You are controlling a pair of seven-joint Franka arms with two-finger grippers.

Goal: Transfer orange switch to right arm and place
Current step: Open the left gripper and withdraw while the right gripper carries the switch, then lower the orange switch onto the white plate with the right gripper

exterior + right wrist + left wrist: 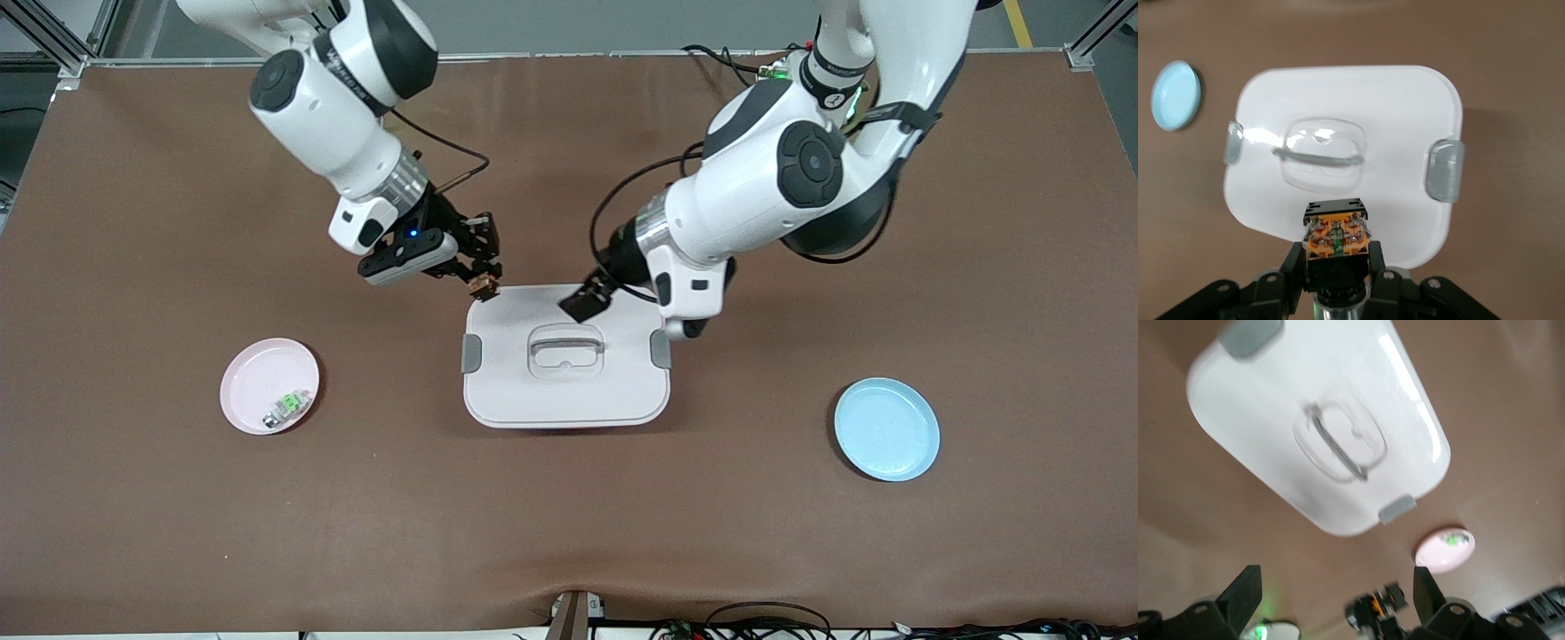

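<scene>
Orange switch (483,284) sits clamped in right gripper (481,277) over white lidded box (565,402) at mid-table; left gripper (591,300) spread, empty. Left wrist view: one pink plate (1445,550). Right wrist view: probably light, rigid, fiddly; best pinched across black body; one blue plate (1175,95).

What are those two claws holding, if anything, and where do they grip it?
The right gripper holds the orange switch by its black lower body, orange end outward, over the white lidded box. The left gripper is open, holding nothing.
</scene>
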